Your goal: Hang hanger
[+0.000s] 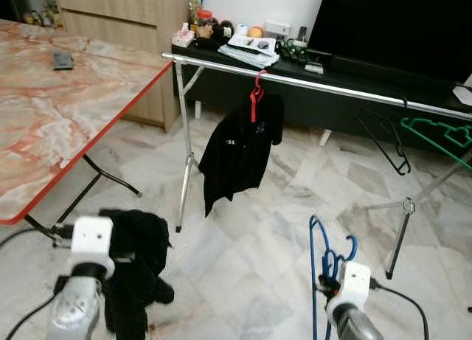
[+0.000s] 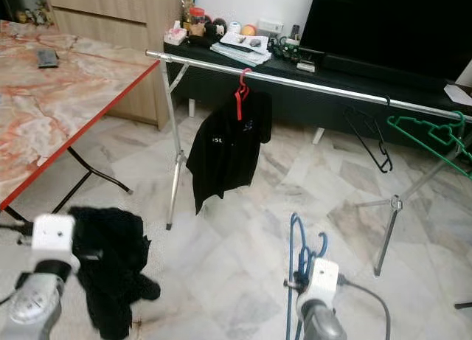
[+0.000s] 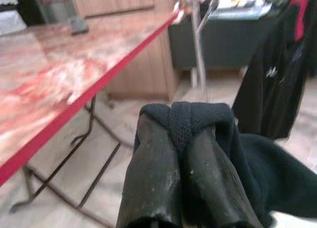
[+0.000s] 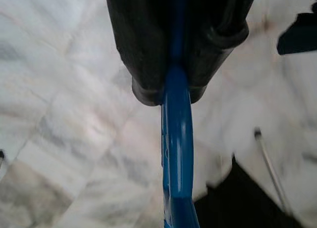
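Right gripper (image 4: 169,92) low at right, fingers pinched on blue hanger (image 1: 318,266), hook up, above marble floor (image 1: 243,237). Left gripper (image 3: 181,139) clamped on bunched black garment (image 1: 136,270) beside red-edged table (image 1: 59,126). Ahead, clothes rail (image 1: 332,87) carries black shirt (image 1: 240,148) on red hanger (image 1: 256,96), a black hanger (image 1: 383,137), a green hanger (image 1: 442,137).

Open rail (image 1: 332,85) between shirt (image 1: 240,152) — hangers (image 1: 383,137)
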You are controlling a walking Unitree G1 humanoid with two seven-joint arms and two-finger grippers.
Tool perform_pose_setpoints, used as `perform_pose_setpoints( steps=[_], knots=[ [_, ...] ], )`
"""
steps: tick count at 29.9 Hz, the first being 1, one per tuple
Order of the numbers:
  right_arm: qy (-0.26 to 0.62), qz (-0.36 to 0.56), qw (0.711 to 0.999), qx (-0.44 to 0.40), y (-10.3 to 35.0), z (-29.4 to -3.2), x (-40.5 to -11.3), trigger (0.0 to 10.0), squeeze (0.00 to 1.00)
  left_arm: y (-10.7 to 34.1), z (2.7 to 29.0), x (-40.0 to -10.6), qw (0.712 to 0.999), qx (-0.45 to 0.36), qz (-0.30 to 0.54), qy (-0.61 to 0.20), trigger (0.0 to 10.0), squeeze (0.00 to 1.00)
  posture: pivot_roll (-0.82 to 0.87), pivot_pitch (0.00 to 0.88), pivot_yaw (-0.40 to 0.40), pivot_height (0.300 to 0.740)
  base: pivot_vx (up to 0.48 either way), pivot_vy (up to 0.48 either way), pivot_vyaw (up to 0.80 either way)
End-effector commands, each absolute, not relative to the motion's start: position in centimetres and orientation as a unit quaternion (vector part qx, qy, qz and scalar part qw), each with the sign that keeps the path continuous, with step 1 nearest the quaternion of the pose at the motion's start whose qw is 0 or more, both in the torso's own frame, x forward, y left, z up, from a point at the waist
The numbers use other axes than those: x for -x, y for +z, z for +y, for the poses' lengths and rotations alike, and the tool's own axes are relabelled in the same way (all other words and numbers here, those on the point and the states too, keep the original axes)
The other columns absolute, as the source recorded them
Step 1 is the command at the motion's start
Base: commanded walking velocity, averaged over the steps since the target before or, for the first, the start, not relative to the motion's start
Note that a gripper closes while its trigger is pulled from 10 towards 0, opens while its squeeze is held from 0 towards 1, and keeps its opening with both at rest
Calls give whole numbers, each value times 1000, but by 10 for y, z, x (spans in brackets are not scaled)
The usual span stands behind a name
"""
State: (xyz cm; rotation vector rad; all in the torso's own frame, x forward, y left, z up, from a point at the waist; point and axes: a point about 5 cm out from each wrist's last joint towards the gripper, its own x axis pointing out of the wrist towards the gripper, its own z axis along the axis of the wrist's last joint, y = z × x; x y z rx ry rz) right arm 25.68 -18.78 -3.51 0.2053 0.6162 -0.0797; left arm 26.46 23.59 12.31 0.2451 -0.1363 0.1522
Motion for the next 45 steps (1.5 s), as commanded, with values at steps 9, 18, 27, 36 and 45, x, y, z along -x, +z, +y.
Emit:
perform_pose_setpoints(
  steps=[9, 18, 27, 36, 45],
  knots=[
    [-58, 370, 925, -55, -62, -200, -217, 10000, 0, 114, 231, -247, 996, -34, -58, 64, 10000, 0, 148, 6, -98, 740, 0, 0, 0],
    [-42, 402, 914, -39, -69, -200, -205, 10000, 0, 111, 235, -242, 996, -1, -38, 76, 10000, 0, 158, 15, -89, 740, 0, 83, 0],
    [-27, 403, 914, -40, -71, -183, -206, 10000, 0, 116, 241, -246, 996, -7, -31, 83, 10000, 0, 165, 68, -86, 740, 0, 480, 0],
    [-29, 400, 915, -48, -69, -184, -209, 10000, 0, 119, 236, -249, 996, 2, -32, 78, 10000, 0, 173, 93, -95, 740, 0, 480, 0],
    [-62, 392, 916, -52, -64, -201, -214, 10000, 0, 121, 240, -248, 996, 1, -32, 82, 10000, 0, 176, 99, -96, 740, 0, 480, 0]
  ],
)
